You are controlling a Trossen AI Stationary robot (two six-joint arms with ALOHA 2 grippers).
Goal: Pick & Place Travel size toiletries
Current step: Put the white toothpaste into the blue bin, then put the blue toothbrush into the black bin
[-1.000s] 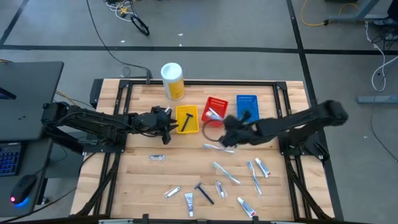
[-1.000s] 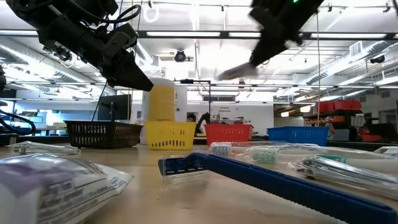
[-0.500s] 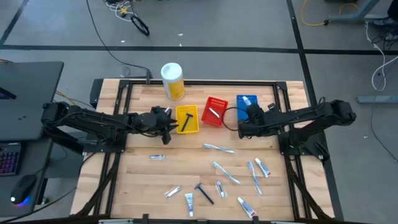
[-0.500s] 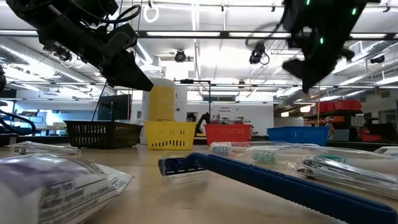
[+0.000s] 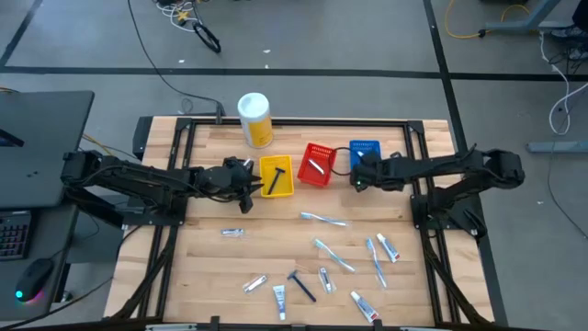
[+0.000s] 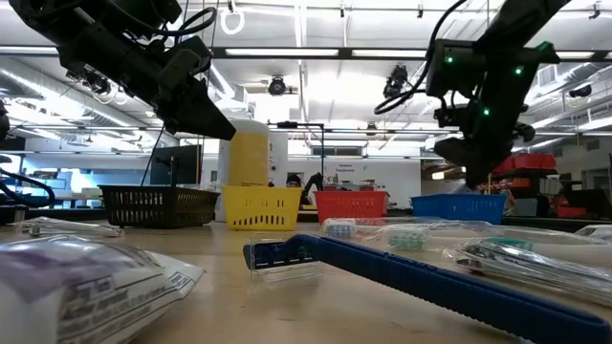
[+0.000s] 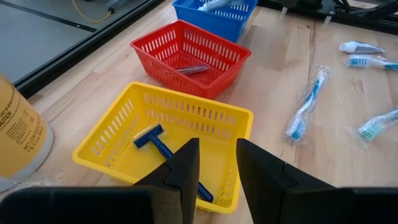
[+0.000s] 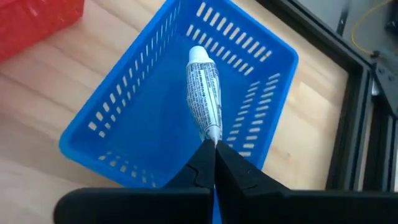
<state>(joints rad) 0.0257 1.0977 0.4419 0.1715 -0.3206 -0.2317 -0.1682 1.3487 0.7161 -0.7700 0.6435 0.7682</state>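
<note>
My right gripper point(image 5: 360, 171) is above the blue basket point(image 5: 366, 150), shut on a small white tube point(image 8: 202, 93). It also shows in the right wrist view point(image 8: 214, 163) and the low view point(image 6: 474, 170). My left gripper point(image 5: 248, 186) hangs open and empty over the near side of the yellow basket point(image 7: 163, 146), where a blue razor point(image 7: 163, 149) lies; it also shows in the left wrist view point(image 7: 215, 147). The red basket point(image 5: 318, 164) holds a silver tube point(image 7: 193, 69). Toothbrushes point(image 5: 323, 219), tubes point(image 5: 387, 246) and a dark razor point(image 5: 299, 285) lie loose on the table. My right gripper pinches the tube's flat tail end point(image 8: 213, 135) between its two fingertips. The fingers come from above and lie in line with the tube. The tube points away from the fingers, cap end point(image 8: 197, 55) foremost, over the inside of the blue basket.
A big yellow canister with a white lid point(image 5: 255, 119) stands at the far edge, left of the baskets. A black basket point(image 6: 158, 204) shows in the low view. The loose items are spread over the near half of the wooden table point(image 5: 211, 267).
My right gripper has gone from above the red basket's right side toward the far right, and now hangs over the blue basket with the tube. My left gripper has kept still.
</note>
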